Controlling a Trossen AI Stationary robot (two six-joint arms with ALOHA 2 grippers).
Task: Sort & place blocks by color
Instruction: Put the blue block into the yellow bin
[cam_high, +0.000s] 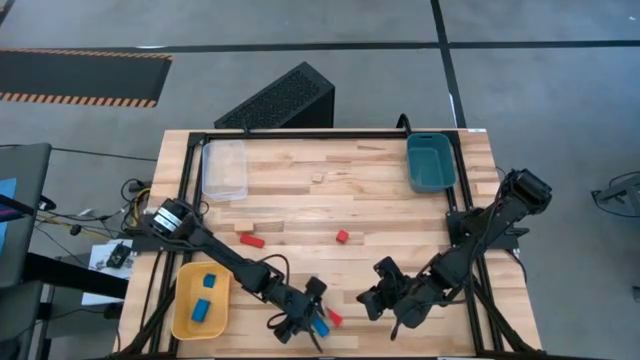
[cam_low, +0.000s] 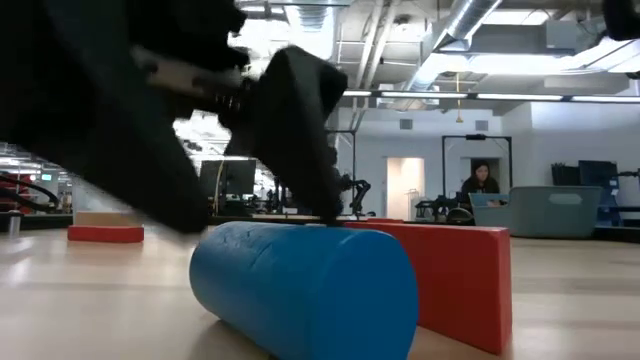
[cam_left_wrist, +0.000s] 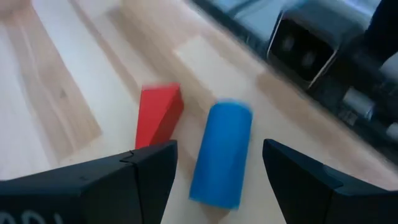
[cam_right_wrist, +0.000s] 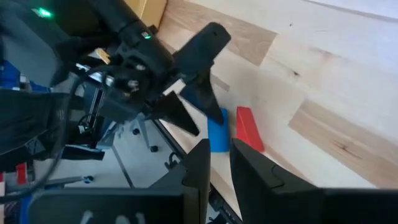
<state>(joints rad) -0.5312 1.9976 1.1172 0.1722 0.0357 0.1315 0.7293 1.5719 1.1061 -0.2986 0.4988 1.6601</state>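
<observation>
A blue cylinder block (cam_left_wrist: 221, 152) lies on its side near the table's near edge (cam_high: 320, 327), beside a red wedge (cam_left_wrist: 158, 112) (cam_high: 334, 317). My left gripper (cam_left_wrist: 217, 180) (cam_high: 308, 325) is open and low over the cylinder, one finger on each side of it, lying along its length. In the low view the cylinder (cam_low: 305, 290) fills the foreground, with the wedge (cam_low: 455, 275) behind it. My right gripper (cam_right_wrist: 217, 171) (cam_high: 380, 298) is shut and waits just to the right. Two red blocks (cam_high: 250, 240) (cam_high: 342, 236) and a pale wood block (cam_high: 318, 178) lie mid-table.
A yellow tray (cam_high: 185, 310) at the near left holds blue blocks. A clear tray (cam_high: 225, 168) sits at the far left and a teal tray (cam_high: 430, 162) at the far right. The table's near edge is close to both grippers. A person sits far off in the room (cam_low: 480, 180).
</observation>
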